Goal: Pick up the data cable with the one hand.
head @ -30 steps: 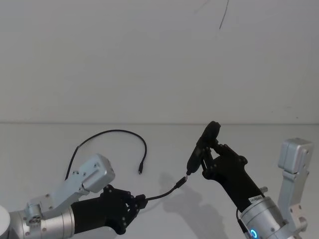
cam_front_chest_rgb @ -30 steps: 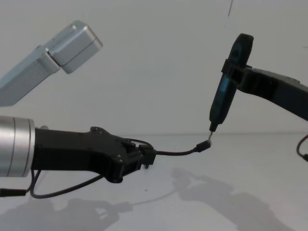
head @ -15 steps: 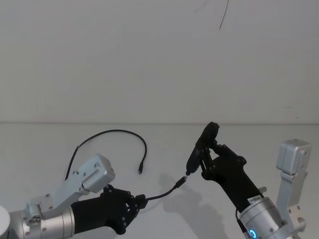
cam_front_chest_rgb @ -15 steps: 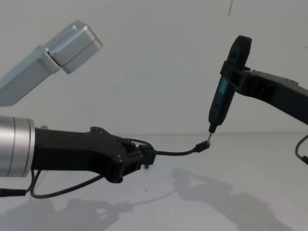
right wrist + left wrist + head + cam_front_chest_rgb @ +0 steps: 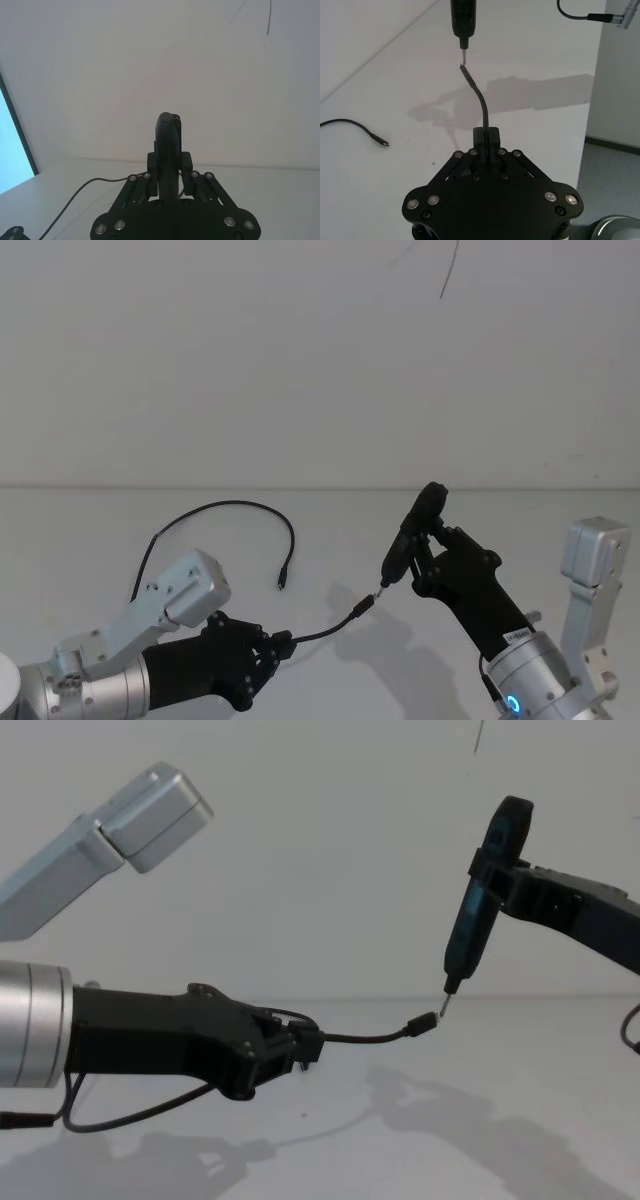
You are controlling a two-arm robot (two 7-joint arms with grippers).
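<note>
One black two-fingered left claw (image 5: 300, 1048) pinched the thin black data cable (image 5: 370, 1037); we hold it still, its raised plug at the tip of the right claw's (image 5: 487, 875) clamped dark pen-shaped tool (image 5: 480, 915).

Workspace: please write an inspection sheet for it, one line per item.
Surface: white table, matte, shadows on it.
Job's things: data cable, one end held off the table, plug in the air; other plug lies on the table.
Clutter: nothing seen.
Grippers: left gripper shut on the data cable; right gripper shut on a pen-shaped tool, its tip just above the raised plug.
Cables: a second cable with a metal connector.
Surroundings: plain white wall.
</note>
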